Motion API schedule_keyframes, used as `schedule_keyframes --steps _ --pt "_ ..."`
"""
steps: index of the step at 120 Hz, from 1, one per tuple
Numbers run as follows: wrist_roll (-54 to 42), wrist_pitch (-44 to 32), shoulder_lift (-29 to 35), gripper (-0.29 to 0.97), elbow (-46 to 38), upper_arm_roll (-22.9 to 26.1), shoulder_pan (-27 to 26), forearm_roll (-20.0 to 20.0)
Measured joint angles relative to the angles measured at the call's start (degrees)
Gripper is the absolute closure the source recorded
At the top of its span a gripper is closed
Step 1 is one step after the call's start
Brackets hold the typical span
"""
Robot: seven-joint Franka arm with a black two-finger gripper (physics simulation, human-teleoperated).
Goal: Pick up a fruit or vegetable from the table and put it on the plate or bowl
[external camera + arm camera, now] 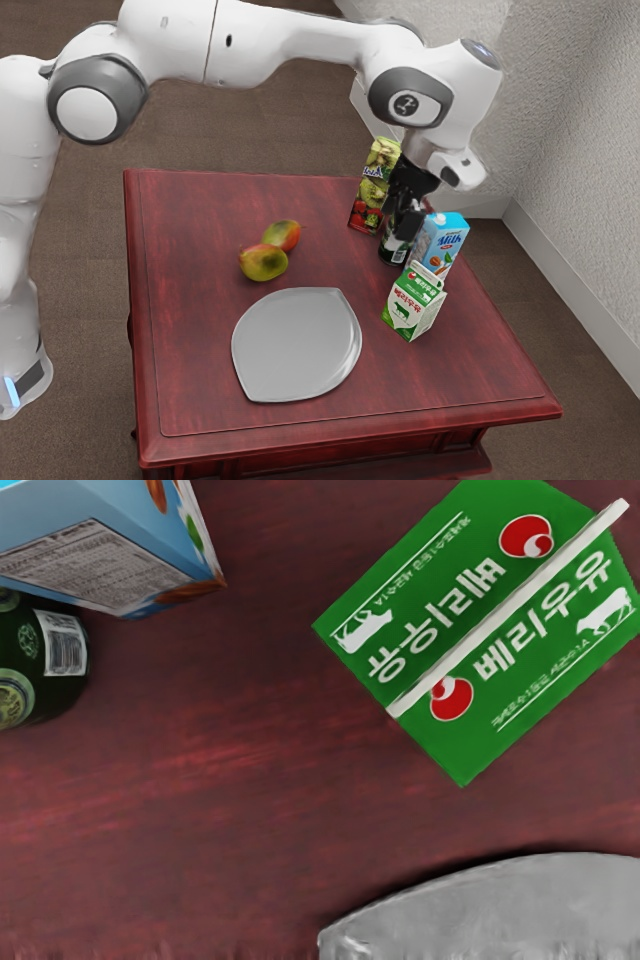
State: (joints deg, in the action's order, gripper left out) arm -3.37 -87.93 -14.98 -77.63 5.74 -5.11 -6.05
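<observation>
You are looking at a dark red table [180, 330] with the arm [300, 40] reaching in from the exterior view's upper left and bending down over the table's far right part. The gripper [402, 215] hangs there above a cluster of packages, well apart from the fruit. Its black hand merges with the dark bottle [392, 245] right below it, so you cannot tell whether the fingers are open or closed. The fruit lies near the middle of the table: a reddish mango [283, 234] and a yellow-green mango [263, 262], just beside each other and seemingly touching, both resting on the wood. The grey plate [297, 343] sits on the near side of them, close to the yellow-green mango but not touching it, and it carries nothing. To the exterior view's right of the plate stands a green milk carton [413, 301], upright, and behind it a blue milk carton [443, 243], with the dark bottle just beside the blue one. A tall juice carton [375, 185] printed with kiwi slices stands farther back, partly hidden by the gripper. In the wrist view you look straight down at the green milk carton [480, 630] with its white ridge and Korean lettering, a corner of the blue milk carton [100, 540], part of the side of the dark bottle [35, 670] next to it, and the rim of the plate [500, 910], with bare table [200, 780] between them.
</observation>
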Motion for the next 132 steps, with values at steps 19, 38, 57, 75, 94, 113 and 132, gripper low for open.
schedule_keyframes --steps 19,38,57,75,94,113,132 --pt "1.6 -4.5 16.0 0.00 -24.0 -3.1 0.2 6.2" --pt "3.6 -9.9 21.4 0.00 -35.6 -4.1 0.5 9.8" --pt "10.4 -13.9 23.4 0.00 -38.0 -3.8 -1.8 12.2" --pt "18.5 -14.8 24.5 0.00 -39.6 -3.1 -2.4 11.8" --pt "28.2 -12.5 27.9 0.00 -40.1 -3.2 -2.6 12.9" --pt "35.1 -9.6 38.7 0.00 -49.7 -4.3 -0.8 10.7" --pt "40.4 -7.1 43.0 0.00 -52.0 -5.3 2.2 8.8"
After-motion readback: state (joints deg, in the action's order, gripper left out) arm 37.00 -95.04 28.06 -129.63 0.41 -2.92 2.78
